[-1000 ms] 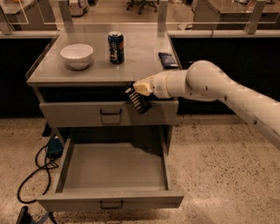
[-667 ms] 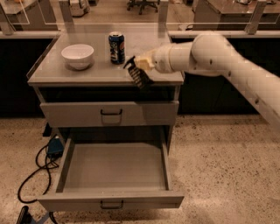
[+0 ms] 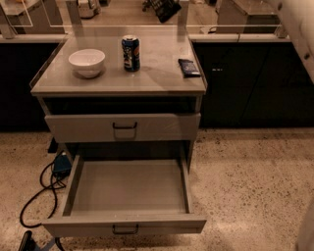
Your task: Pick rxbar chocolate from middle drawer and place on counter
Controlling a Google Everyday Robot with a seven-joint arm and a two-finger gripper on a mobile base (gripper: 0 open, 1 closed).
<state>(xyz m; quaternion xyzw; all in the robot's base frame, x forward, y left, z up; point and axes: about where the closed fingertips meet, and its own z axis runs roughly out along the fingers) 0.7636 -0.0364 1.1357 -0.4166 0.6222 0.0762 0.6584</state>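
Counter (image 3: pixel 162 81) of the grey cabinet, seen from the front; on it a white bowl (image 3: pixel 87 62) at left, a blue can (image 3: pixel 130 53) whose lettering cannot be read, and a dark blue packet (image 3: pixel 189 67) near the right edge, its print also unreadable. Gripper (image 3: pixel 164 9), a dark shape at the top edge above the counter's back; it is shut, but whether the chocolate bar is in it cannot be told. White arm (image 3: pixel 297 19) at upper right. Upper drawer (image 3: pixel 157 128) shut; middle drawer (image 3: pixel 122 226) pulled out. Black cable (image 3: pixel 34 206) on the speckled floor at left.
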